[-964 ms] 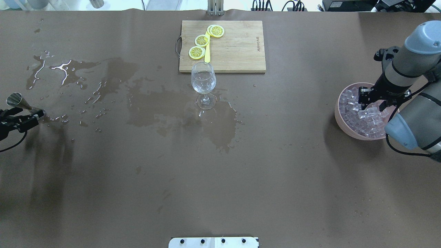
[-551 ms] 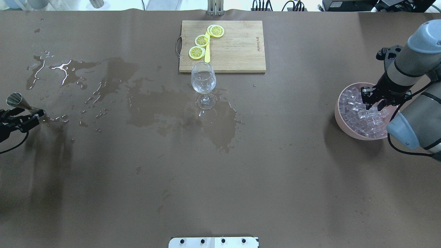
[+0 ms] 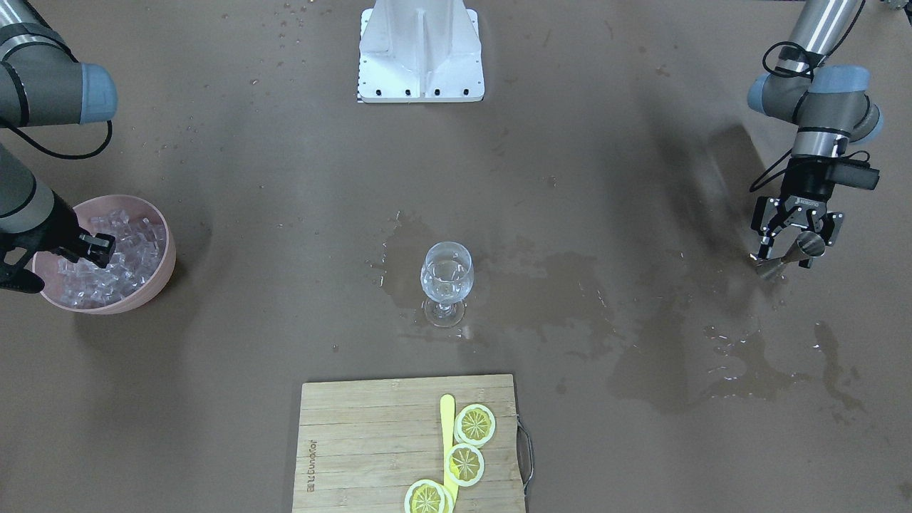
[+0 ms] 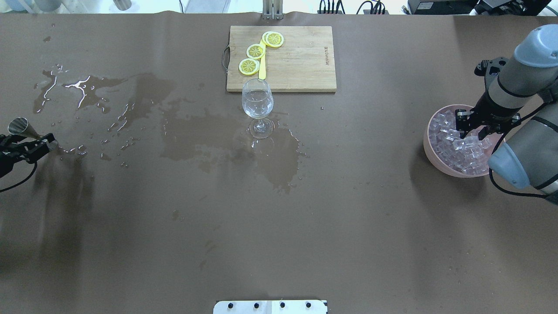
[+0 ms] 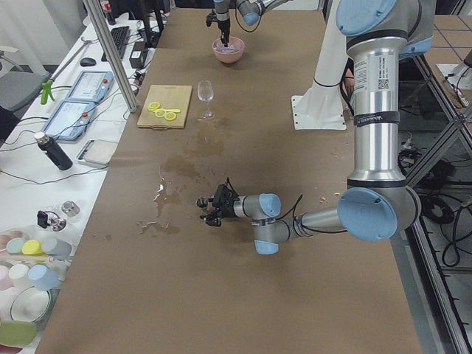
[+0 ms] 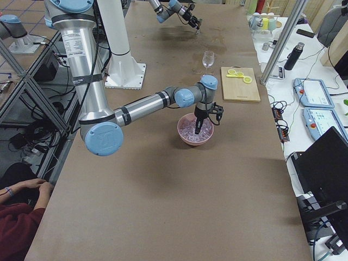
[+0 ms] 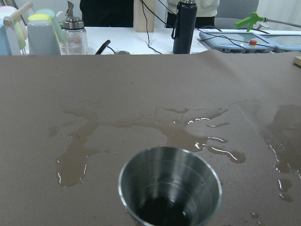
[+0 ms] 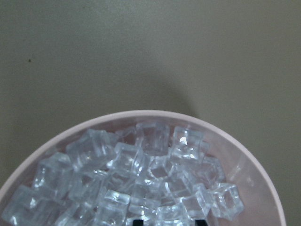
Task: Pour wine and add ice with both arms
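A stemmed wine glass (image 4: 257,104) stands mid-table with a little clear wine in it; it also shows in the front view (image 3: 447,278). My left gripper (image 4: 43,145) at the far left edge is closing around a steel jigger (image 4: 19,126), standing on the table (image 3: 798,249); the left wrist view looks into its cup (image 7: 170,190). My right gripper (image 4: 471,133) is open, its tips dipped among the ice cubes (image 8: 136,165) in a pink bowl (image 4: 429,144). Its fingertips (image 8: 137,221) just show at the bottom edge of the right wrist view.
A wooden cutting board (image 4: 301,61) with three lemon slices (image 4: 255,51) and a yellow knife lies behind the glass. Wet puddles (image 4: 83,87) spread from the left to under the glass. The white arm base (image 3: 420,50) is at the near edge.
My left gripper has barely moved at the jigger. My right gripper has stayed put over the ice bowl, still among the cubes.
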Robot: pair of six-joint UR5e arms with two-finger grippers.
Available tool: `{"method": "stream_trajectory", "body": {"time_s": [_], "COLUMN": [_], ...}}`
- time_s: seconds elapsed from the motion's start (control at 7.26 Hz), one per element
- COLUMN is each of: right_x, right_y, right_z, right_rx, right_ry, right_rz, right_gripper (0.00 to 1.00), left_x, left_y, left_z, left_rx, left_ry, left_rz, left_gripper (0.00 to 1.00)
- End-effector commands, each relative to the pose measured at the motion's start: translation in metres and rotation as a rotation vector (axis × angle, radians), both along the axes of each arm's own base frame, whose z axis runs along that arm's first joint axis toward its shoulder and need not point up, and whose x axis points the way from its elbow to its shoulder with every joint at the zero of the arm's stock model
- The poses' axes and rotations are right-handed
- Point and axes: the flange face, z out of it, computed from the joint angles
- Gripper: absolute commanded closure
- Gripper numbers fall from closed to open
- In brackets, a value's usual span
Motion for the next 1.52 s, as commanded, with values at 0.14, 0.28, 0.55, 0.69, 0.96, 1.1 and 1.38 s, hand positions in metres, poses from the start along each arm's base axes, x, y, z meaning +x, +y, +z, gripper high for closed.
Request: {"method": "stream_trajectory", "body": {"time_s": [0.14, 0.28, 0.55, 0.69, 0.96, 1.1, 1.38], "right_x": [-0.005, -0.004, -0.004, -0.005, -0.006, -0.005, 0.018], "right_y": [0.003, 0.005, 0.006, 0.006, 0.005, 0.003, -0.005], "right_z": [0.002, 0.004, 0.004, 0.003, 0.002, -0.001, -0.015], "right_rx": [-0.003, -0.007, -0.007, -0.007, -0.005, 0.000, 0.021], "right_ry": [0.002, 0.004, 0.002, 0.002, 0.001, -0.002, -0.022], "right_rz": [-0.009, -0.009, -0.011, -0.011, -0.013, -0.008, 0.030], "right_gripper": [0.51, 0.52, 0.67, 0.78, 0.89, 0.89, 0.89], "left_x": [0.005, 0.004, 0.007, 0.007, 0.006, 0.006, 0.006], "left_y": [-0.006, -0.006, -0.007, -0.007, -0.006, -0.006, -0.006], "left_z": [0.002, 0.004, 0.005, 0.003, 0.005, 0.005, 0.007], "left_rx": [0.003, 0.000, -0.001, 0.000, 0.000, 0.000, -0.003], "left_ry": [-0.010, -0.014, -0.016, -0.014, -0.016, -0.016, -0.020], "left_rz": [-0.018, -0.019, -0.014, -0.015, -0.016, -0.016, -0.016], "left_gripper": [0.22, 0.23, 0.26, 0.30, 0.40, 0.44, 0.51]}}
